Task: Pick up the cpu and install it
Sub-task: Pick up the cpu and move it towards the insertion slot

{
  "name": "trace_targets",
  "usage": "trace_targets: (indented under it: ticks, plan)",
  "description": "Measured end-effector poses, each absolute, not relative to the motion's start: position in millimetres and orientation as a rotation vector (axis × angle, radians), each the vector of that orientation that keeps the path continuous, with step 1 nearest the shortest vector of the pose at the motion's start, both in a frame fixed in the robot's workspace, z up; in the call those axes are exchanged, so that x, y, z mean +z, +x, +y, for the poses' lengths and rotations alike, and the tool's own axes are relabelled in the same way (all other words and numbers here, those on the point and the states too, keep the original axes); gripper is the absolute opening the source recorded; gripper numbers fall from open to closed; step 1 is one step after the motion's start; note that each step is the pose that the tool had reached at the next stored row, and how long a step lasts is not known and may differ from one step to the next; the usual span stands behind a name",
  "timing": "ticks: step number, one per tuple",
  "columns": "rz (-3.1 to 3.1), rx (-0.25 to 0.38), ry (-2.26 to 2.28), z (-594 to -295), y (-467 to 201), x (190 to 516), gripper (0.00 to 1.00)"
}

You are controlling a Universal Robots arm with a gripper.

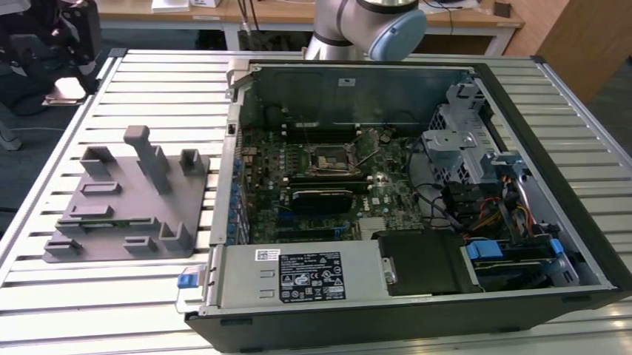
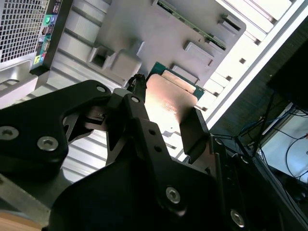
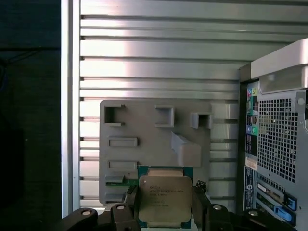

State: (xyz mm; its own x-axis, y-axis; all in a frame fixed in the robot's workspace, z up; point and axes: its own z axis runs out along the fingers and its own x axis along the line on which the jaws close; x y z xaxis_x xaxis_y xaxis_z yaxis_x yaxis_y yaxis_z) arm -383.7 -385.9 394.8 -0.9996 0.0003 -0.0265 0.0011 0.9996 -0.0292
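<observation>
Grey plastic makes up the fixture [image 1: 123, 207] with upright blocks. It lies flat on the slatted metal desk [image 1: 148, 81], at the exterior view's left. In the first wrist view the fixture [image 3: 144, 127] lies beyond the end effector [image 3: 164, 202], further from the camera, with its pockets and blocks facing up.

The end effector is closed about halfway, its two black fingers [image 3: 130, 204] pressed against opposite edges of the cpu [image 3: 164, 198]. The cpu sits squarely between them, silvery top towards the camera, with a green rim showing around the metal. The second wrist view looks along the end effector [image 2: 166, 106] from behind. There the cpu [image 2: 168, 103] is clamped between the fingers [image 2: 192, 130] with the fixture [image 2: 144, 29] behind it. The chip does not touch the fixture.

Off to one side of the end effector stands the computer case [image 3: 279, 139], its perforated rear panel and ports turned towards the first wrist view. In the exterior view the case [image 1: 395, 325] lies open on the desk, at that view's right, beside the fixture. Inside it, a black socket frame [image 1: 326, 157] sits on the green motherboard. The robot arm [image 1: 371, 22] rises behind the case.
</observation>
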Motion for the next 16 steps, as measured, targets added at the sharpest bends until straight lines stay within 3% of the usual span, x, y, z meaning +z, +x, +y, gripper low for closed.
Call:
trace_targets:
  ticks: [16]
  plan:
    - [3.115, -0.045, 0.001, -385.9, -331.8, 394.8, 0.53]
